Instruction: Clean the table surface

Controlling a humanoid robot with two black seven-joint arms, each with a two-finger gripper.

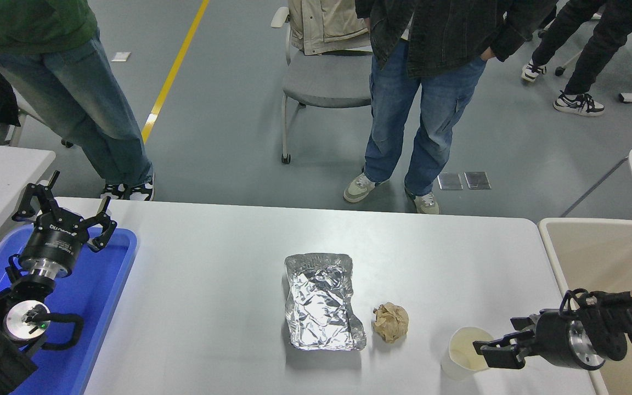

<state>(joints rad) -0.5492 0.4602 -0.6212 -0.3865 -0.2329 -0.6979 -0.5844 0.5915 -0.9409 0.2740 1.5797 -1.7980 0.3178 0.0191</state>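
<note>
the counter (228, 285) to be cleaned is the wide white-grey top filling the lower half of the head view, and three bits of litter sit on it toward its near edge: a crumpled foil tray (321, 302) near the middle with its long axis running 12 to 6 o'clock, a brown paper wad (391, 322) just beside it at 3 o'clock, and a white paper cup (468, 352) further along at 3 o'clock. the right end effector (490, 351) comes in low from the right edge, pointing toward 9 o'clock, its fingers spread with the tips right at the cup's rim; whether they touch it i cannot tell. the cup lies at 9 o'clock from it and is much the nearest piece, so the right arm looks set to take it first. the beige bin (601, 241) waits off the counter's right end. the left end effector (66, 214) is parked, fingers splayed, over the blue tray (108, 285) at the lower left, well apart from all the litter.
</note>
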